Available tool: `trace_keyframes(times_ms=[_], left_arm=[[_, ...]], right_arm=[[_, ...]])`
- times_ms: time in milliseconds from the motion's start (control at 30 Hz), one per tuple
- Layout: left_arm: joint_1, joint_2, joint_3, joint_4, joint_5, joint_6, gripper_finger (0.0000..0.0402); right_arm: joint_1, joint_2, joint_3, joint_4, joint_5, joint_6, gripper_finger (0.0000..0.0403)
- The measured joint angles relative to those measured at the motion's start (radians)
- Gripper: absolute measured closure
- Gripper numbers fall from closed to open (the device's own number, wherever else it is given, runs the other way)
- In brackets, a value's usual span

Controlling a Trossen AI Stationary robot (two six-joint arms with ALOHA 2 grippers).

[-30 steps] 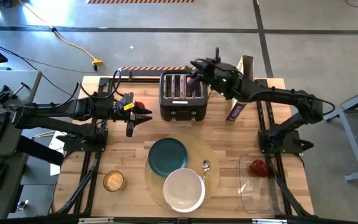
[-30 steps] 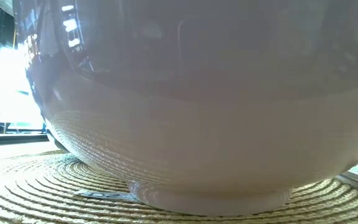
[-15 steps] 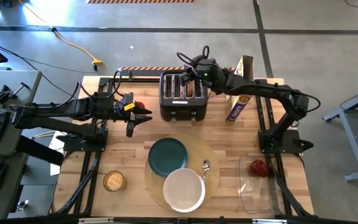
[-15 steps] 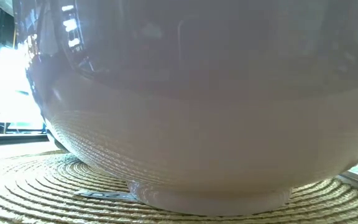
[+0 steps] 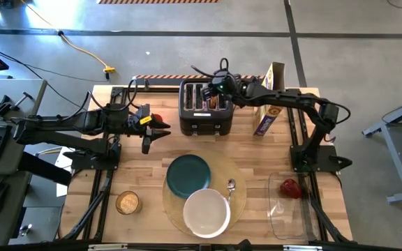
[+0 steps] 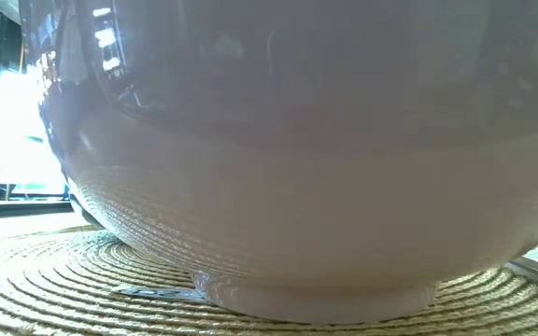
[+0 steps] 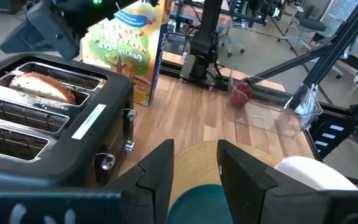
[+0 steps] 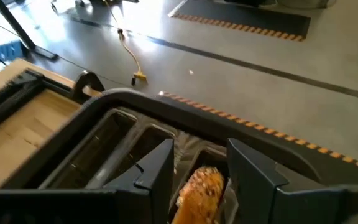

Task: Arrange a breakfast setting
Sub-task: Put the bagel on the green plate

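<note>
The round tan placemat (image 5: 239,178) lies at the table's near middle. On it are the dark teal plate (image 5: 188,174), the white bowl (image 5: 206,213) and the small spoon (image 5: 230,187). The bowl (image 6: 297,140) fills the low view. A toasted bagel piece (image 8: 201,186) sticks up out of a slot of the black toaster (image 5: 204,108). My right gripper (image 8: 197,158) is open above that slot, one finger on either side of the piece. A round glass jar with tan contents stands at the near left. The red food item (image 5: 289,187) lies in a clear tray. My left gripper (image 5: 166,130) is open, left of the toaster.
A cereal box (image 5: 267,97) stands right of the toaster, close under my right arm. A small red cup (image 5: 155,118) stands beside my left gripper. The clear tray (image 5: 285,209) lies at the near right. Bare wood shows between the toaster and the placemat.
My right gripper has moved down, from behind the toaster's right end to over its right slots. My left arm has kept still.
</note>
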Motion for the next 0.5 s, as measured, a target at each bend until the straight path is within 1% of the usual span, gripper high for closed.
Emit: trace_keyframes(times_ms=[167,500], left_arm=[[0.0,0.0,0.0,0.0,0.0,-0.001,0.0289],[0.0,0.0,0.0,0.0,-0.004,-0.001,0.0289]], right_arm=[[0.0,0.018,0.0,-0.05,0.0,0.031,0.0268],[0.001,0.035,0.0,-0.092,-0.004,0.076,0.0268]])
